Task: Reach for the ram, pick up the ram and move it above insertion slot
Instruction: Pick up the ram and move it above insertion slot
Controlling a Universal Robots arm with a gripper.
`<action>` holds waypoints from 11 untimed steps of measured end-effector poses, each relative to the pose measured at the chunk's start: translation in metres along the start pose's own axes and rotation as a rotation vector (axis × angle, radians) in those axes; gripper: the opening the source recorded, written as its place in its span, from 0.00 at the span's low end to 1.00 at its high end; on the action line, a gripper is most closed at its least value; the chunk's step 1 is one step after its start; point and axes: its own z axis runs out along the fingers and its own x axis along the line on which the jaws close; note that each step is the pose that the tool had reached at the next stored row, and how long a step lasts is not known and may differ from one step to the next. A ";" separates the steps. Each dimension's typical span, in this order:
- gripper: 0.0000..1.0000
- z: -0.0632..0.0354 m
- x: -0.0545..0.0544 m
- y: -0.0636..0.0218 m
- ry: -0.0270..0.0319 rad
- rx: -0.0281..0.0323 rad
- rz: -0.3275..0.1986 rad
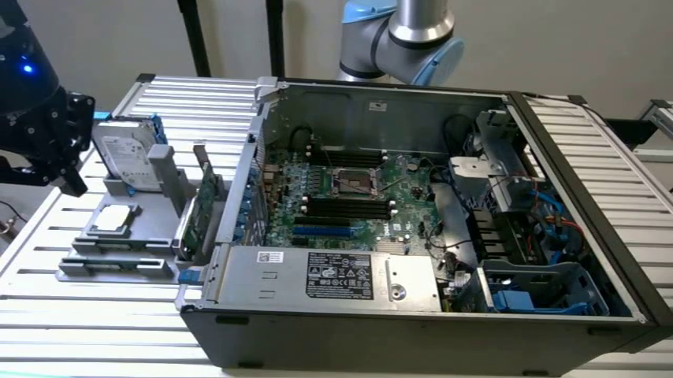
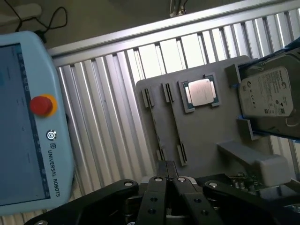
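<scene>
A black two-finger gripper, its fingers pressed together and empty, faces a grey plastic holder tray. The wrist view adds a pale-blue teach pendant. The exterior view adds the long narrow black memory slots inside the open case, well apart from the gripper. A green circuit board stands on edge at the tray; whether it is the ram, I cannot tell.

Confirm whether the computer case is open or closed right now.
Open: the computer case has no side cover on, and the motherboard inside is in plain sight.
</scene>
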 end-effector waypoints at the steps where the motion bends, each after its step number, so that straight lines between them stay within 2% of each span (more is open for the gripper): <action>1: 0.11 0.0001 0.000 0.0000 0.0008 0.0001 -0.018; 4: 0.11 0.0004 0.000 0.0000 0.0026 0.0010 -0.067; 7: 0.11 0.0005 0.000 0.0000 0.0013 0.0038 -0.098; 9: 0.11 0.0003 0.000 0.0000 -0.0009 0.0055 -0.110; 11: 0.11 0.0006 0.000 0.0001 -0.0064 0.0068 -0.113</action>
